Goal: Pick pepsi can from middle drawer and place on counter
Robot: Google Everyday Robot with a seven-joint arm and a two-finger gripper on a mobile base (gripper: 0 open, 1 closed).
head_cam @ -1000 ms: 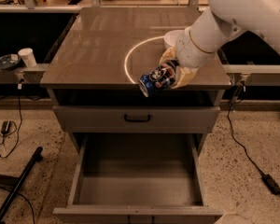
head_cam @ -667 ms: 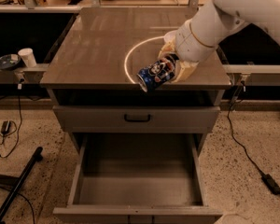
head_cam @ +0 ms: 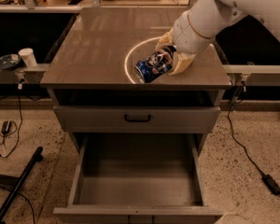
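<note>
Camera view: at nine o'clock a white cup (head_cam: 27, 57) stands on a side ledge. At six o'clock the middle drawer (head_cam: 137, 192) stands pulled out. Toward one o'clock the gripper (head_cam: 170, 56) clamps the tilted pepsi can (head_cam: 151, 67) over the counter (head_cam: 95, 45).

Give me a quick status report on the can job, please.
Gripper shut on pepsi can above counter, front right. Can tilted, by white arc. Middle drawer open; no obstruction seen.

Jaws clamp tilted pepsi can (head_cam: 154, 65) over counter (head_cam: 98, 45) near front edge; middle drawer (head_cam: 137, 171) open below
</note>
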